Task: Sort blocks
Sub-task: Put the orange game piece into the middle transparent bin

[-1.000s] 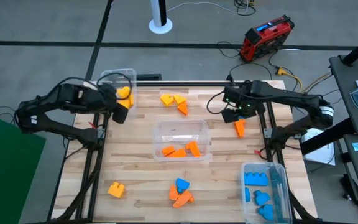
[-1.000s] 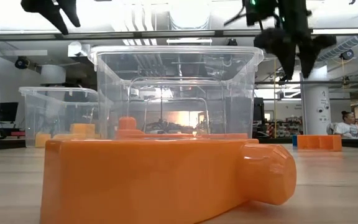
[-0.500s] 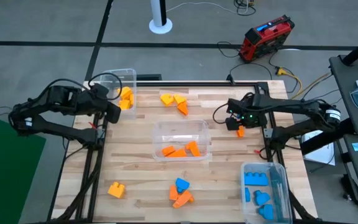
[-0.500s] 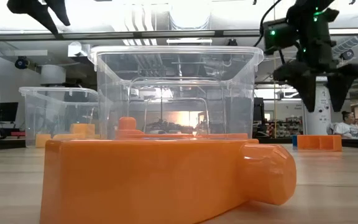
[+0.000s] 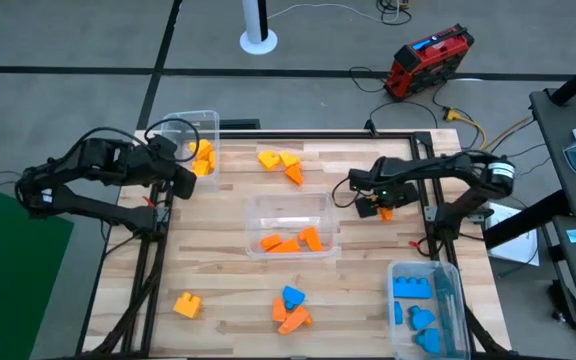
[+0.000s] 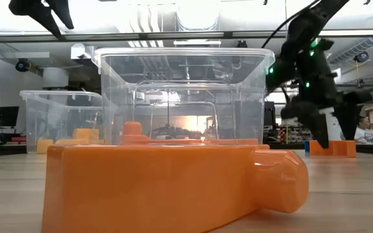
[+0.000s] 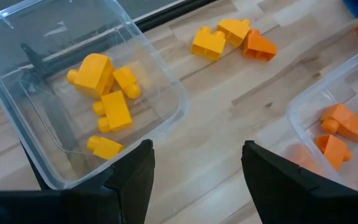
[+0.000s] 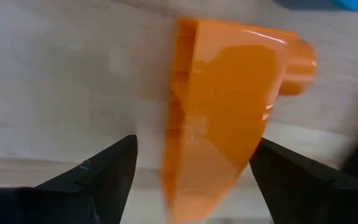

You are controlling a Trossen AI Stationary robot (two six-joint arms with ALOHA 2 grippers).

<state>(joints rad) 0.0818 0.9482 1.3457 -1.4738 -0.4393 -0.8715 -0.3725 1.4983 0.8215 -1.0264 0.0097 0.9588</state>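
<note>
My right end effector is lowered near the right edge of the surface, fingers spread wide on either side of an orange wedge block that lies on the wood; the fingers are not yet touching it. My left end effector hangs above the far left corner, fingers wide apart and holding nothing, beside a clear bin that contains yellow blocks. A central clear bin holds 3 orange blocks. A third clear bin at the near right corner holds blue blocks. Loose pieces: 2 yellow and 1 orange near the far edge; 1 yellow block toward the near left corner; a blue and orange cluster near the near edge.
</note>
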